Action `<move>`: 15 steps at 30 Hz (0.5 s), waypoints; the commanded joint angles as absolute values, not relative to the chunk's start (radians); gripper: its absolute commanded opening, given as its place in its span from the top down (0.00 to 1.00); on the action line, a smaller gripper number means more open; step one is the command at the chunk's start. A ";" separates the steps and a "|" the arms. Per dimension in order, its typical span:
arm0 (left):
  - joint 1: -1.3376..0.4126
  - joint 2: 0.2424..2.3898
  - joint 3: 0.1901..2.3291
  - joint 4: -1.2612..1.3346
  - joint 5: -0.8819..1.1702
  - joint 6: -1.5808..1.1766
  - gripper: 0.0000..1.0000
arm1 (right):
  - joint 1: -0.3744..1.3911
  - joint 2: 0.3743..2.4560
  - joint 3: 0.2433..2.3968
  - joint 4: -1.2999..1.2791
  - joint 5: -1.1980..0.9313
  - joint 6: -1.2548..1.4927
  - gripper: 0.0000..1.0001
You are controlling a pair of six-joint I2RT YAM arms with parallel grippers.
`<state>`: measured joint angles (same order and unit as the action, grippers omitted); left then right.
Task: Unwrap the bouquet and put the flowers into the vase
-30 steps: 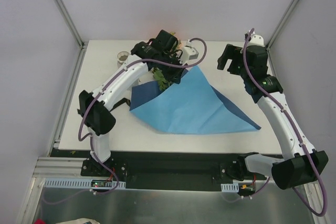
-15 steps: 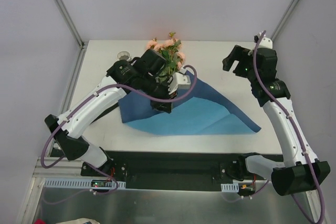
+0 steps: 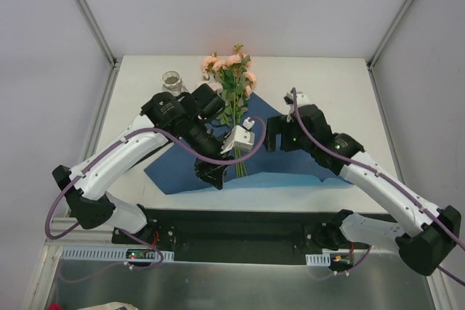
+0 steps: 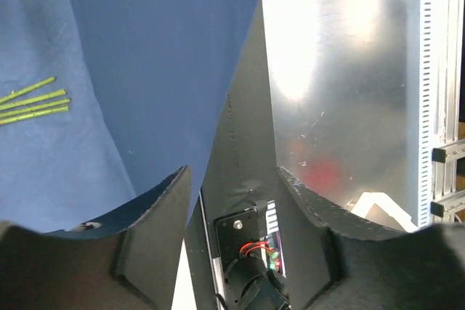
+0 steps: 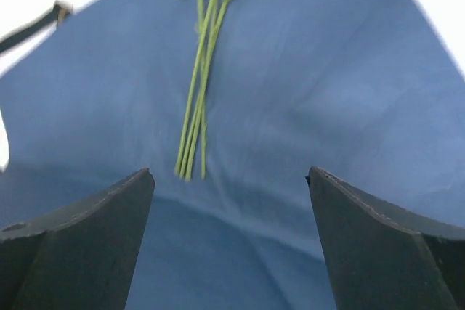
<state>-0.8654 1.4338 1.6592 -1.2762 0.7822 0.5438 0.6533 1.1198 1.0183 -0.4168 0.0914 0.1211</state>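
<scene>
Mid-surface on the blue paper (image 5: pixel 349 70): flowers (image 3: pixel 231 85) lie flat, blooms far; vase (image 3: pixel 170 78) far left | left end effector (image 4: pixel 232 172), right end effector (image 5: pixel 229 179): apart, empty | stems (image 5: pixel 196 107) look light, thin, slippery, so you pinch the bundle.

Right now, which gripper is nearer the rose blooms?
Right. The right gripper hangs over the blue paper beside the stems; the left gripper is farther off, at the paper's near edge, facing away from the blooms.

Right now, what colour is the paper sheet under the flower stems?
The paper sheet is blue; right wrist view shows it best.
</scene>
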 commanded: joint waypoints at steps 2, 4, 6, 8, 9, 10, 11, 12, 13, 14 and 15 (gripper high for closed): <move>-0.873 1.379 1.690 -1.330 0.779 0.592 0.44 | 0.881 0.925 0.924 -0.524 0.166 0.231 0.11; -0.873 1.374 1.736 -1.328 0.740 0.578 0.25 | 0.966 0.881 0.867 -0.567 0.212 0.276 0.12; -0.871 1.373 1.784 -1.325 0.685 0.569 0.15 | 1.081 0.822 0.818 -0.610 0.263 0.348 0.13; -0.867 1.367 1.848 -1.312 0.644 0.545 0.01 | 1.184 0.792 0.807 -0.647 0.311 0.383 0.13; -0.864 1.358 1.864 -1.298 0.620 0.537 0.01 | 1.209 0.788 0.825 -0.694 0.366 0.408 0.13; -0.853 1.350 1.871 -1.275 0.551 0.499 0.01 | 1.224 0.795 0.842 -0.721 0.397 0.413 0.12; -0.841 1.341 1.864 -1.216 0.513 0.479 0.01 | 1.229 0.801 0.869 -0.744 0.420 0.400 0.10; -0.821 1.319 1.838 -1.189 0.490 0.462 0.01 | 1.227 0.811 0.931 -0.764 0.476 0.350 0.08; -0.755 1.310 1.819 -1.162 0.448 0.427 0.01 | 1.224 0.842 0.974 -0.768 0.512 0.313 0.05; -0.712 1.299 1.798 -1.096 0.433 0.401 0.01 | 1.183 0.866 1.018 -0.776 0.540 0.280 0.04; -0.666 1.284 1.763 -1.072 0.423 0.381 0.01 | 1.148 0.897 1.067 -0.793 0.546 0.206 0.04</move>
<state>-0.8028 1.3388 1.8221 -1.2175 0.5667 0.4885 1.2175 0.8307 0.8780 -0.7296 0.3664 0.3252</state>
